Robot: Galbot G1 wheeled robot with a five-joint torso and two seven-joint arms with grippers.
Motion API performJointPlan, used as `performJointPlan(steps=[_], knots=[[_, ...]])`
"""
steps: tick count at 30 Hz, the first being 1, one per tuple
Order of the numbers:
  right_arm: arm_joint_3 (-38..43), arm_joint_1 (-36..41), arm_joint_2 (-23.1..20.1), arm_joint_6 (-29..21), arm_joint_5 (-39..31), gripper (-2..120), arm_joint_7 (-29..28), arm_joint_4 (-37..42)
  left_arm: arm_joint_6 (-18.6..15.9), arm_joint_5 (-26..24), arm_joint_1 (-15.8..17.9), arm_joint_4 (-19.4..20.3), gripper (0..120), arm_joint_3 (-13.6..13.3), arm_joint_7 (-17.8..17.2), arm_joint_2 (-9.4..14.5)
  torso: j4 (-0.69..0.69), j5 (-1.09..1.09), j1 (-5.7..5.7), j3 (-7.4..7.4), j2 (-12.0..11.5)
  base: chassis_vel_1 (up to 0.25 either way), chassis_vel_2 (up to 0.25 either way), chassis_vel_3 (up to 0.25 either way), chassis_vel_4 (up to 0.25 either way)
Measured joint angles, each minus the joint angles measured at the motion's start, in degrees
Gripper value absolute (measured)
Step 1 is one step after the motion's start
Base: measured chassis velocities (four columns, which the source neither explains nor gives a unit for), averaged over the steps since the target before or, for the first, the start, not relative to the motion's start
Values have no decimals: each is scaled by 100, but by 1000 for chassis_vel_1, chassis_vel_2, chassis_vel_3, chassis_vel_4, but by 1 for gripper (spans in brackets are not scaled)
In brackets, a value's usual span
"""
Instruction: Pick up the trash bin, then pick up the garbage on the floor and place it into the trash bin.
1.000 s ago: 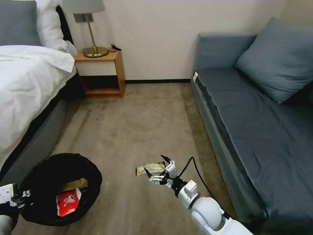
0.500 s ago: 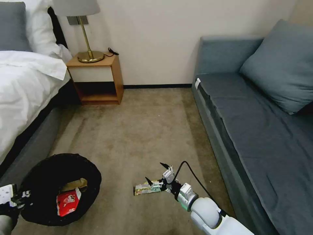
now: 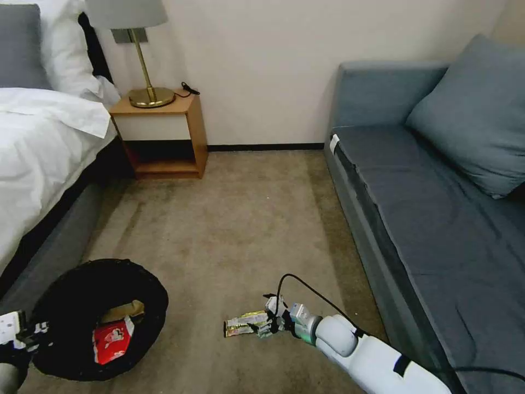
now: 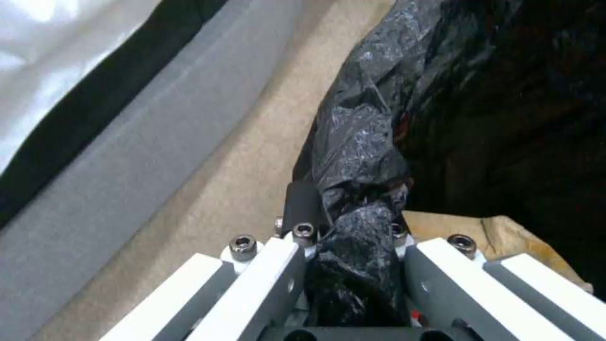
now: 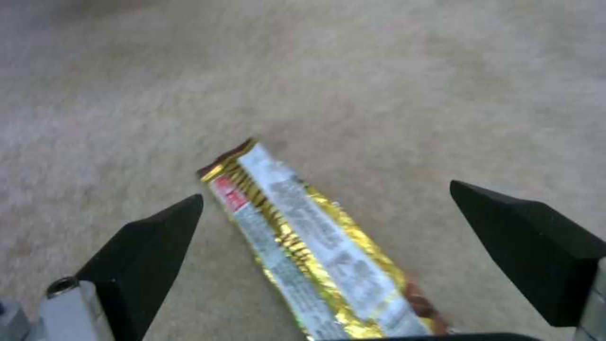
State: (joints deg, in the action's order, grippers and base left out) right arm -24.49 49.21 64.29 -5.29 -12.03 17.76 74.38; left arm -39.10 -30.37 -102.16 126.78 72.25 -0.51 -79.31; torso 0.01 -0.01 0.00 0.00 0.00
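Beige carpet [image 3: 229, 219] between bed [image 3: 44, 158] and grey sofa [image 3: 437, 219]: right gripper [image 5: 328, 208] spread around the snack wrapper [image 5: 309, 241]; left gripper [image 4: 350, 237] pinches the trash bin [image 3: 93, 317] rim.

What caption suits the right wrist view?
Open right gripper straddling the gold snack wrapper lying on the carpet.

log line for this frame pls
left gripper: shut on trash bin rim | right gripper: open, straddling snack wrapper on carpet | red-white carton: in bin
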Motion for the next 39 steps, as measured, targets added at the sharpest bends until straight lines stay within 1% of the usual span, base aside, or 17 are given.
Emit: performJointPlan(steps=[7,8,13,20,25,29,30,33,34,37,38,39], knots=[[-506,-413,302,166,-25,100,172,-725,-16,4,11,173,3,18,-13,-41,0,1,0,0,0,0,0,0,0],[-506,-413,302,166,-25,100,172,-725,-16,4,11,173,3,18,-13,-41,0,1,0,0,0,0,0,0,0],[-716,-634,399,266,-91,100,201,-1089,-71,45,-27,430,3,-34,-23,-50,-1,1,1,0,0,0,0,0,0],[-805,-691,377,295,-100,100,231,-1292,-79,94,-52,502,3,-90,-23,-76,-1,1,0,0,0,0,0,0,0],[-797,-731,468,377,-34,100,265,-1592,-81,107,-59,502,3,-107,-23,-73,-1,1,0,0,0,0,0,0,0],[-823,-830,533,381,-131,99,296,-1773,-83,98,-79,502,3,-82,-24,-52,-1,1,0,0,0,0,0,0,0],[-835,-856,546,380,-153,98,304,-1821,-84,91,-82,502,3,-74,-24,-52,0,1,0,0,0,0,0,0,0],[-850,-913,592,404,-171,87,348,-1988,-86,78,-81,502,3,-63,-21,-58,0,1,0,0,0,0,0,0,0],[-850,-913,592,404,-171,87,348,-1988,-86,78,-81,502,3,-63,-21,-58,0,1,0,0,0,0,0,0,0],[-879,-907,570,484,-166,74,387,-1997,-86,76,-80,478,3,-58,-20,-60,-1,1,0,0,0,0,0,0,0],[-884,-892,556,512,-161,67,401,-1985,-86,76,-77,463,3,-55,-20,-57,0,0,0,0,0,0,0,0,0],[-884,-892,556,512,-161,67,401,-1985,-86,76,-77,463,3,-55,-20,-57,0,0,0,0,0,0,0,0,0]])
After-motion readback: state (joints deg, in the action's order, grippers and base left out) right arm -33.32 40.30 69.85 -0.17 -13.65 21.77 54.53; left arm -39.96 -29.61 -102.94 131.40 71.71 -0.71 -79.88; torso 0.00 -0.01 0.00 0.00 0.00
